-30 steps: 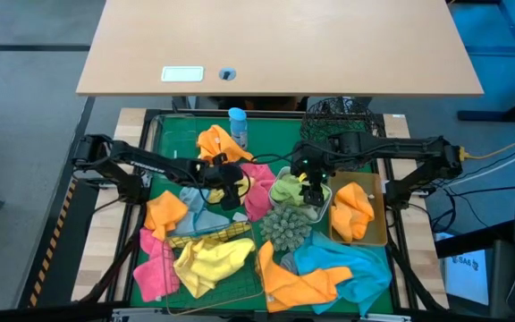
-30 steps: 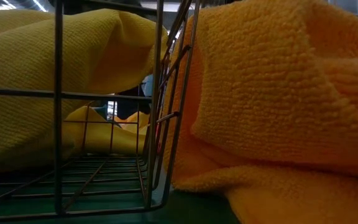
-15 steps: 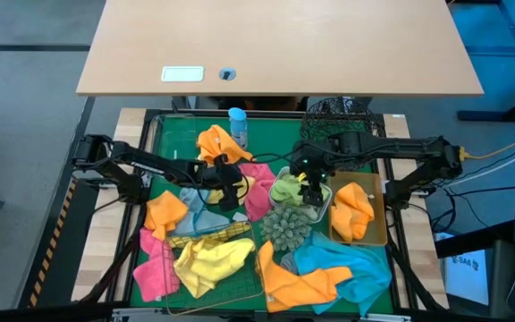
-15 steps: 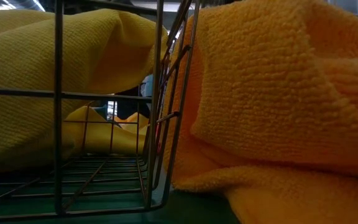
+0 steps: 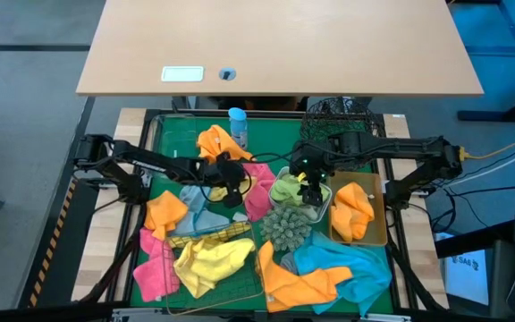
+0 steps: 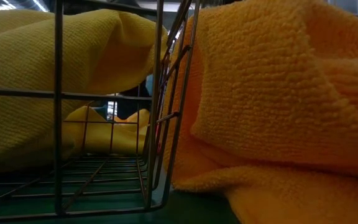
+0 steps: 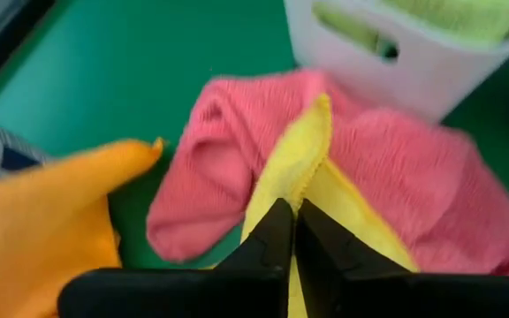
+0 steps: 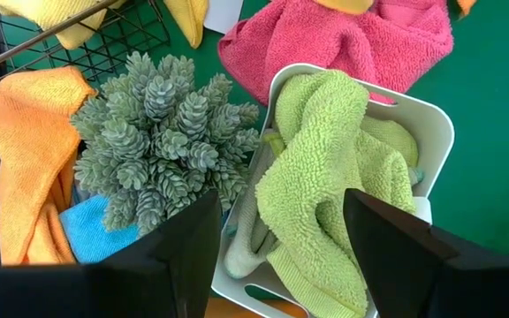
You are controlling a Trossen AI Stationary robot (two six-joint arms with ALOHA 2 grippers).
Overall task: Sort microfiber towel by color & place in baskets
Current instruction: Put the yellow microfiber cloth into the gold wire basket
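Lifting 1 yellow towel [image 7: 312, 163], my left gripper [image 7: 293, 221] pinched on its edge beside the white tray [image 5: 299, 192], slightly shifted since 0.5 s ago; right gripper [image 8: 281, 234] spread above that tray.

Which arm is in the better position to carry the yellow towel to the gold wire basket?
The left. Its gripper is shut on the yellow towel beside the pink towel. The right gripper hangs open over the white tray of green towels, holding nothing.

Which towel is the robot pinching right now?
The yellow towel lying on the pink towel; the left gripper is shut on its folded edge.
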